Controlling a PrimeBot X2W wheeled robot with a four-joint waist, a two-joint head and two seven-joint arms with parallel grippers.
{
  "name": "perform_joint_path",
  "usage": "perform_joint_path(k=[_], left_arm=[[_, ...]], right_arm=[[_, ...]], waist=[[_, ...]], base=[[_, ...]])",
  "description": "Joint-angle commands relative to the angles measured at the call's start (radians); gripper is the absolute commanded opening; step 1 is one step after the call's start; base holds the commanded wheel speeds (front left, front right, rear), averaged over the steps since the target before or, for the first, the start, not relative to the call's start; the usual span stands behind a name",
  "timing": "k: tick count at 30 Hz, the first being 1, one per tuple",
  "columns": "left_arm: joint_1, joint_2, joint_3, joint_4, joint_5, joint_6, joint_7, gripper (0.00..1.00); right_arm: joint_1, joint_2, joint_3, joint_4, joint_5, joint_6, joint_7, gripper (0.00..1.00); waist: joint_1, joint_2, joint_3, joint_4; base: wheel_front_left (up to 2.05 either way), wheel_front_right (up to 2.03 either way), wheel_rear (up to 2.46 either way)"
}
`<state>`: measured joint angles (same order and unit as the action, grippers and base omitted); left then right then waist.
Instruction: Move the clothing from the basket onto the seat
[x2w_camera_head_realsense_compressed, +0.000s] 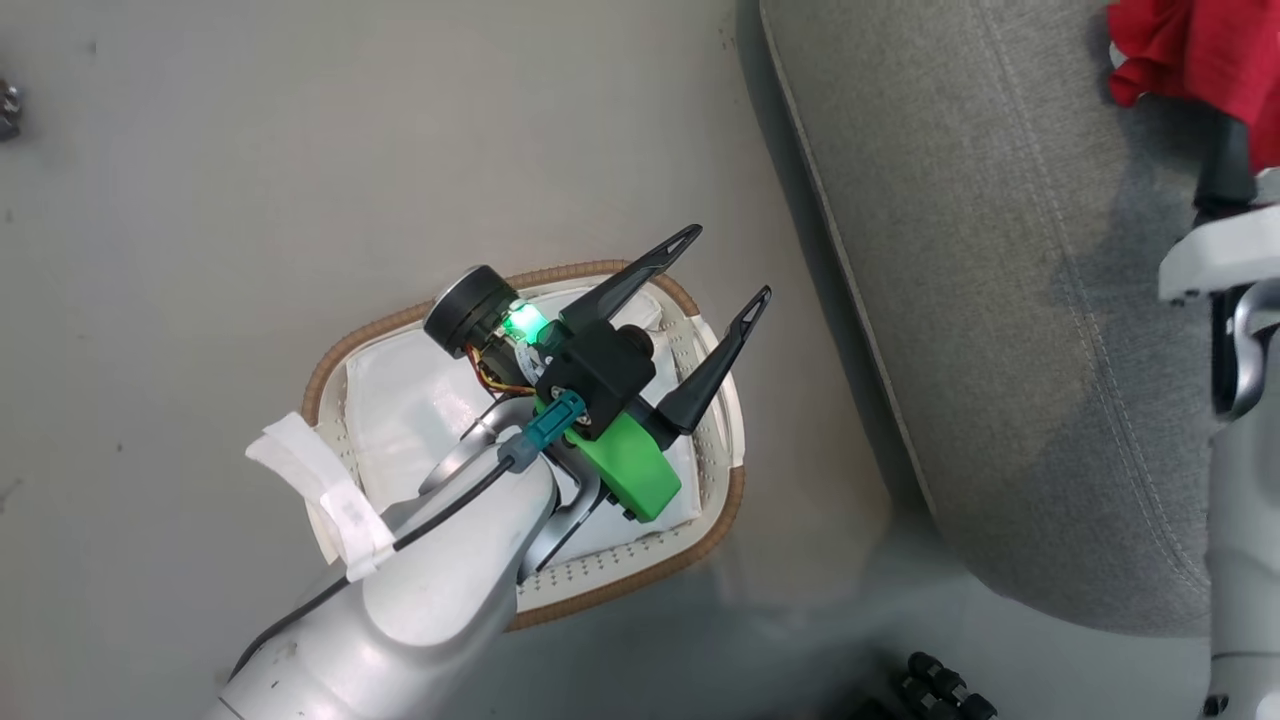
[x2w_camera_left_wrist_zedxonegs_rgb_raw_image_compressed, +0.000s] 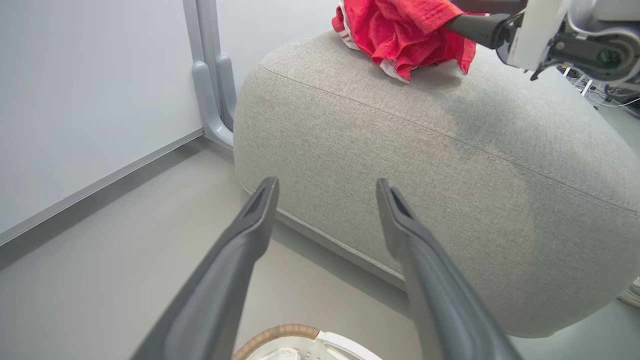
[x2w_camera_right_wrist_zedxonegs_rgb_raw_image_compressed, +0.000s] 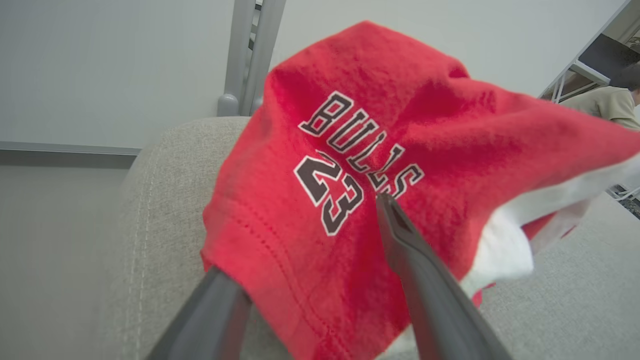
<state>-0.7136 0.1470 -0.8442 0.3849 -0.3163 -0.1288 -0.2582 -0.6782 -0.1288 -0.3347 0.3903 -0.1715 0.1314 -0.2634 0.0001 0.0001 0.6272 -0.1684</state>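
The red jersey (x2w_camera_right_wrist_zedxonegs_rgb_raw_image_compressed: 350, 125) lies bunched on the grey woven seat (x2w_camera_left_wrist_zedxonegs_rgb_raw_image_compressed: 450, 175). It is a soft knit with white trim, and it drapes over one finger of the right hand (x2w_camera_right_wrist_zedxonegs_rgb_raw_image_compressed: 300, 235), which is spread wide. Pulling back could snag the cloth and drag it off the rounded edge. The left hand (x2w_camera_head_realsense_compressed: 730, 261) hangs wide and empty over the perforated basket (x2w_camera_head_realsense_compressed: 330, 370).

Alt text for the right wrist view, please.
A red fabric garment lettered BULLS 23 lies crumpled on a grey upholstered seat cushion, its fabric between the two spread dark fingers of the right hand. Pale wall behind.
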Motion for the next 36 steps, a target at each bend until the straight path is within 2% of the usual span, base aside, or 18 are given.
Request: perform_joint_path(k=[1,12,19,27,36], left_arm=[[0.011,0.001,0.007,0.001,-0.009,0.003,-0.007,1.0],[0.072,0.003,0.061,0.007,-0.034,0.017,-0.008,1.0],[0.145,-0.016,0.125,-0.001,-0.048,0.02,-0.008,1.0],[0.237,-0.05,0.265,-0.035,-0.055,0.031,-0.008,1.0],[0.371,-0.081,0.475,-0.089,-0.034,0.051,-0.007,1.0]], right_arm=[[0.027,0.005,0.009,-0.012,0.01,-0.001,-0.002,1.0],[0.17,0.052,0.095,-0.054,0.047,-0.001,-0.002,1.0],[0.196,0.028,0.117,-0.063,0.044,-0.001,-0.002,1.0],[0.192,0.013,0.148,-0.078,0.053,-0.001,-0.002,1.0],[0.206,0.059,0.196,-0.067,0.085,-0.001,-0.002,1.0]], waist=[[-0.0001,-0.0001,-0.022,-0.006],[-0.0001,-0.0001,-0.107,-0.015],[-0.0001,-0.0001,-0.213,0.003],[-0.0001,-0.0001,-0.339,0.044],[-0.0001,-0.0001,-0.434,0.112]], base=[[0.0,0.0,0.0],[0.0,0.0,0.0],[0.0,0.0,0.0],[0.0,0.0,0.0],[0.0,0.0,0.0]])
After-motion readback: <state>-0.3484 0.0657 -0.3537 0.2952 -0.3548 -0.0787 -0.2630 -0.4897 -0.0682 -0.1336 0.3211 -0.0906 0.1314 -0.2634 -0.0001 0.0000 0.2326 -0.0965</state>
